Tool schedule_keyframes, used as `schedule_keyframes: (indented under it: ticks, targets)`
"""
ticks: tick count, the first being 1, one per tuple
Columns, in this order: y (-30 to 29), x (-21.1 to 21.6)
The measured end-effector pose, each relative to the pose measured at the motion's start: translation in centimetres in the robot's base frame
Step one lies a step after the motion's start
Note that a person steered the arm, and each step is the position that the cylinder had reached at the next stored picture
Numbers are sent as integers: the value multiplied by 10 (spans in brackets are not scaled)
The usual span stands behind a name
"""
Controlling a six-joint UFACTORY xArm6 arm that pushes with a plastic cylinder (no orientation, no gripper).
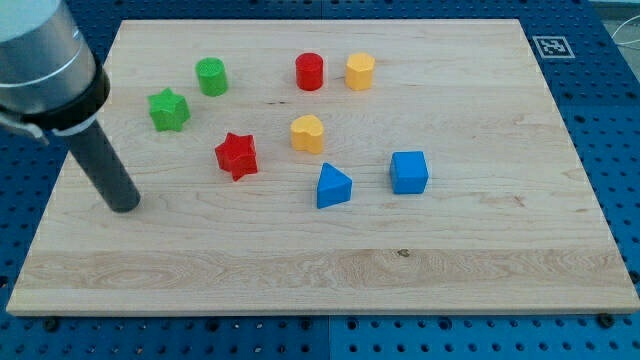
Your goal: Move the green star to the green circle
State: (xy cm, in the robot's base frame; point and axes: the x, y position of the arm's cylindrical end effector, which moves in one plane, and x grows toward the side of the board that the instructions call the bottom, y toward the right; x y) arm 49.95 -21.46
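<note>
A wooden board (450, 260) lies on blue pegboard (600, 70).

The tip (124, 205) rests on the wooden board (480, 270) toward the view's left, below the green star (168, 109), with bare wood between them. The green circle (211, 76) stands just up and right of the star, a narrow gap between the two with nothing in it. The red star (237, 155) sits to the tip's right, off that line. The red cylinder (310, 71), two yellow blocks (360, 71) (308, 132), blue triangle (333, 186) and blue cube (408, 171) crowd the middle, well apart from the star.
</note>
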Motion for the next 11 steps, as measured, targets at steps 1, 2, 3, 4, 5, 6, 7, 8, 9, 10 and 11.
schedule_keyframes:
  ticks: [1,2,3,4,5,6,7,8,9,10,11]
  targets:
    - [2,-36]
    - [10,-56]
    - [30,-69]
    - [39,-80]
    - [40,-92]
    - [29,-79]
    - [8,-77]
    - [6,-91]
    - [8,-127]
    - [13,-143]
    - [13,-144]
